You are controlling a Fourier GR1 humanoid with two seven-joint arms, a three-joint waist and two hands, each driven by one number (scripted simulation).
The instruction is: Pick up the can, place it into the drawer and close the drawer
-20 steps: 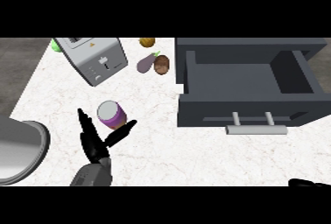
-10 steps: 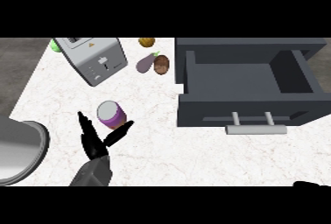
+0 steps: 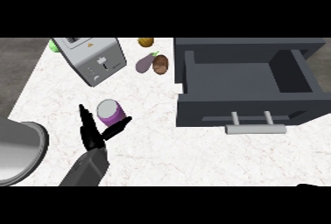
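– Your left hand (image 3: 94, 132) comes up from the lower edge on a grey forearm, left of the middle. It is released: the fingers (image 3: 85, 114) point straight up the view and the thumb sticks out to the right. Nothing is curled round anything.

– Where is the can?

– You see the can (image 3: 108, 110) standing upright on the white marbled counter (image 3: 194, 153), purple with a pale lid. It sits in the fork between your straight fingers and your thumb, just beside both. Whether either one touches it cannot be told.

– And the drawer?

– You find the drawer (image 3: 249, 83) well apart from the can, to the right. It is dark grey and pulled open toward you, so its inside floor shows. A pale bar handle (image 3: 255, 128) sticks out from its front panel.

– What else is on the counter?

– A grey toaster (image 3: 90, 59) lies at a tilt above the can. Right of it are a purple vegetable (image 3: 145, 64) and a brown one (image 3: 160, 64), side by side, near the drawer's left wall. A big grey round vessel (image 3: 19, 151) shows at the left edge.

– My right hand?

– Your right hand (image 3: 315, 185) shows only as a dark sliver in the lower right corner; its state cannot be told.
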